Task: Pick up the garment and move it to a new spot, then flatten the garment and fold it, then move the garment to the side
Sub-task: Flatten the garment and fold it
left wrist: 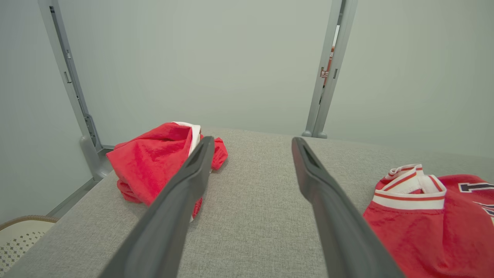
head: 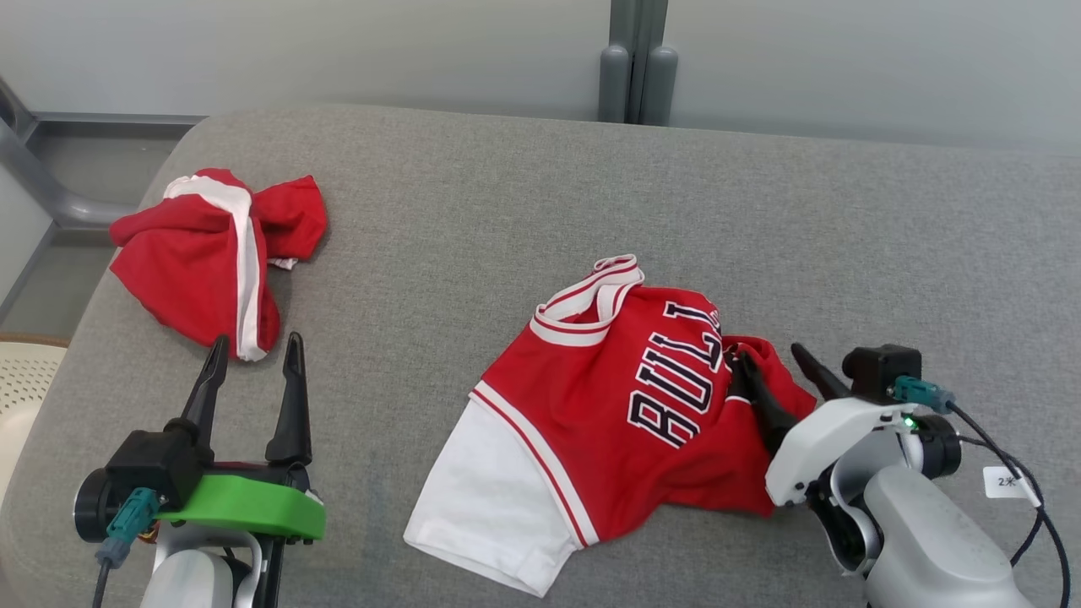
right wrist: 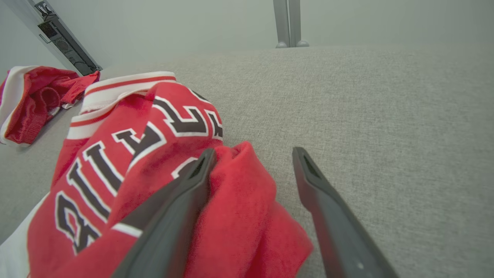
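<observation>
The garment (head: 625, 405), a red jersey with white trim and dark "BULLS" lettering, lies rumpled on the grey surface at centre right, a white panel showing at its lower left. My right gripper (head: 770, 355) stands open at its bunched right edge. In the right wrist view the red fold (right wrist: 239, 185) rises between the fingers of the right gripper (right wrist: 253, 150) and rests against the left finger; the jaws are not closed on it. My left gripper (head: 258, 339) is open and holds nothing, well to the left of the jersey (left wrist: 424, 216).
A second red garment with white stripes (head: 203, 262) is crumpled at the far left, just beyond my left gripper (left wrist: 251, 139). The grey padded surface (head: 507, 194) drops off at its left edge, where a pale perforated basket (head: 21, 371) stands. A grey post (head: 638, 76) rises behind.
</observation>
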Robot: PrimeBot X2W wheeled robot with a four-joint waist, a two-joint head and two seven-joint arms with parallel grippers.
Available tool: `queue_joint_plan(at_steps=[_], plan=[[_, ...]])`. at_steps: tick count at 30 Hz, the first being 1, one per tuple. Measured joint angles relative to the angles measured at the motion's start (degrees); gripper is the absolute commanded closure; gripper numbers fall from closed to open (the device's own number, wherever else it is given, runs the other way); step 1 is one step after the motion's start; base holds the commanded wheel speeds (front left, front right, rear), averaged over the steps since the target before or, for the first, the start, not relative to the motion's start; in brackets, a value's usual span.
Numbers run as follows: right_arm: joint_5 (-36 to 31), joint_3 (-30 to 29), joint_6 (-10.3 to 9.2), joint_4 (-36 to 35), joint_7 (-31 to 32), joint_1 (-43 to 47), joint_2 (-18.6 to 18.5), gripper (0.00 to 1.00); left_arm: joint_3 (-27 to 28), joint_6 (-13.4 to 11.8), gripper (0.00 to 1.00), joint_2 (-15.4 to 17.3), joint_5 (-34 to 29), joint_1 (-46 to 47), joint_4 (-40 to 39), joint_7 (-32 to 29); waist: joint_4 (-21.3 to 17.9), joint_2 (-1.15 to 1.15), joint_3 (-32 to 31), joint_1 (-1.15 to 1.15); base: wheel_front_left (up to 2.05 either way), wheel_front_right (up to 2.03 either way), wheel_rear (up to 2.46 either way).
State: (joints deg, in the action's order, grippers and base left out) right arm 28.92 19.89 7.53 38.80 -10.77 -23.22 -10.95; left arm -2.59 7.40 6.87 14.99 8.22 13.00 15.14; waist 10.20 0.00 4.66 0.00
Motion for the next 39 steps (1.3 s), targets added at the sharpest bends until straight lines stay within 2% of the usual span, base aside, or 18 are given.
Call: queue_joint_plan(at_steps=[1, 2, 3, 8, 16, 21, 25, 26, 27, 28, 35, 39], plan=[[0.82, 0.37, 0.00, 0.21, 0.73, 0.50, 0.35, 0.65, -0.05, 0.00, 0.00, 0.00, 0.00, 0.01, 0.02, 0.00, 0.11, 0.00, 0.11, 0.00, 0.00, 0.00, 0.00], [1.66, 0.87, 0.00, 0.38, 1.57, 0.80, 0.53, 0.96, -0.07, 0.00, 0.00, 0.00, 0.00, 0.02, 0.02, 0.00, 0.22, 0.00, 0.23, 0.00, 0.00, 0.00, 0.00], [2.38, 1.14, 0.00, 0.31, 1.81, 0.94, 0.62, 1.00, -0.04, 0.00, 0.00, 0.01, 0.00, 0.02, 0.03, 0.00, 0.30, 0.00, 0.35, 0.00, 0.00, 0.00, 0.00], [3.67, 0.71, 0.00, -0.96, -0.03, 0.58, -0.64, 1.00, 0.41, 0.00, 0.00, 0.00, 0.00, 0.01, 0.14, 0.00, 0.03, 0.00, 0.53, 0.00, 0.00, 0.00, 0.00], [1.30, -4.60, 0.00, -7.46, -3.96, -0.92, -2.24, 1.00, 0.62, 0.00, 0.00, -0.32, 0.00, -0.02, 0.33, 0.00, -1.45, 0.00, 0.09, 0.00, 0.00, 0.00, 0.00], [-1.32, -12.83, 0.01, -14.82, -4.24, 3.68, -1.79, 1.00, 0.66, 0.00, 0.00, -0.51, -0.02, -0.23, 0.34, 0.00, -2.35, 0.00, -0.48, 0.00, 0.00, 0.00, 0.00], [-1.38, -18.41, 0.00, -16.52, -4.27, 10.69, 0.34, 1.00, 0.76, 0.00, 0.00, -0.56, -0.02, -0.73, 0.31, 0.00, -3.06, 0.00, -0.95, 0.00, 0.00, 0.00, 0.00], [-1.38, -18.98, 0.00, -16.72, -4.27, 11.99, 0.74, 0.66, 0.73, 0.00, 0.00, -0.56, -0.02, -0.90, 0.34, 0.00, -3.26, 0.00, -1.05, 0.00, 0.00, 0.00, 0.00], [-1.43, -19.57, 0.00, -17.06, -4.27, 12.95, 1.13, 0.15, 0.74, 0.00, 0.00, -0.57, -0.02, -1.03, 0.34, 0.00, -3.46, 0.00, -1.14, 0.00, 0.00, 0.00, 0.00], [-1.45, -19.91, 0.00, -17.23, -4.27, 13.57, 1.45, 0.00, 0.79, 0.00, 0.00, -0.56, -0.02, -1.13, 0.33, 0.01, -3.65, 0.00, -1.21, 0.00, 0.00, 0.00, 0.00], [-4.41, -23.47, 0.00, -21.96, -4.28, 15.94, 3.41, 0.00, 0.68, 0.00, 0.00, -0.30, -0.02, -1.49, 0.41, 0.00, -5.40, 0.00, -1.53, 0.00, 0.00, 0.00, 0.00], [-5.75, -23.80, 0.00, -27.15, -4.28, 17.45, 4.28, 0.00, 0.62, 0.00, 0.00, -0.27, -0.08, -1.48, 0.41, 0.00, -6.05, 0.00, -1.83, 0.00, 0.00, 0.00, 0.00]])
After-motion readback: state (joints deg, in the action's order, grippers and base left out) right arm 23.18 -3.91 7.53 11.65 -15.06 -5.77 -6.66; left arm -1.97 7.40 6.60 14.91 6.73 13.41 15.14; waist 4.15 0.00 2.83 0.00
